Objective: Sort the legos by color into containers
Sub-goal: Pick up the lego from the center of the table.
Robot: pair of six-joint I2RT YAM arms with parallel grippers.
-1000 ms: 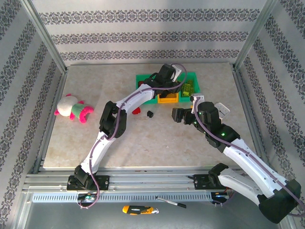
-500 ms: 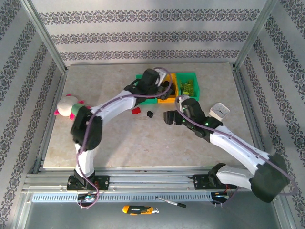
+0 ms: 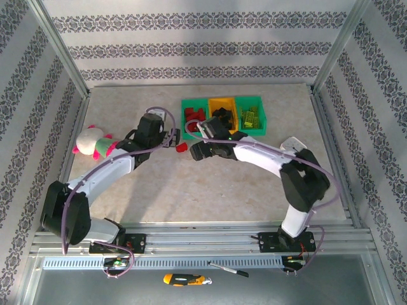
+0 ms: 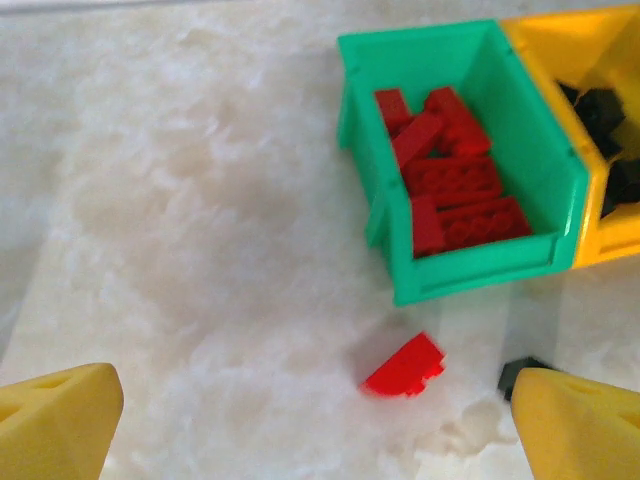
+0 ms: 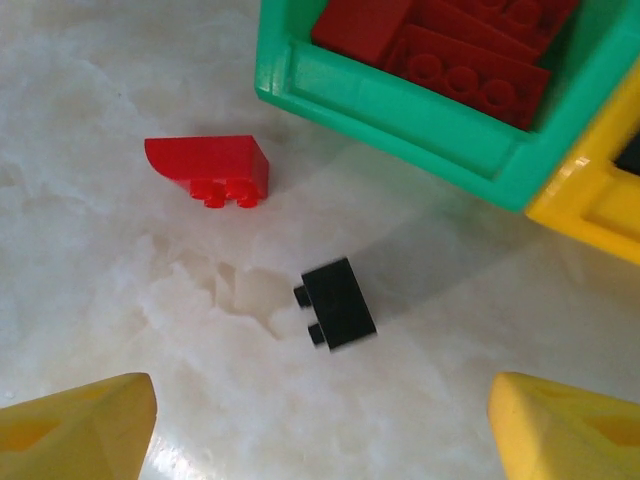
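Two legos lie loose on the pale marbled bench [image 3: 222,190], just in front of the containers. One is a glossy red brick [image 5: 210,168] with a curved, sloping top and two studs showing along one edge. The other is a small, squarish black brick [image 5: 337,303], also with two studs at its side. The two are near each other but not touching, and neither touches a bin.

The three bins stand joined in a row at the far side of the bench. The left green bin [image 4: 470,277] holds a heap of red bricks [image 4: 455,180], long studded plates among them. The orange-yellow bin [image 4: 545,60] beside it holds black bricks [image 4: 600,105]. The right green bin [image 3: 251,98] holds lime green bricks [image 3: 251,117] — too small in the top view to tell one from another.

The left gripper [image 4: 320,430] hangs over the bench near the red brick, released, with its yellow fingers [image 4: 55,420] spread wide and nothing between them. The right gripper [image 5: 320,430] hangs just beside it over the black brick. It too is parted and empty — the brick sits ahead of its fingers [image 5: 565,425], untouched.

A pink, white and green plush toy [image 3: 95,143] lies well apart, at the left of the bench.
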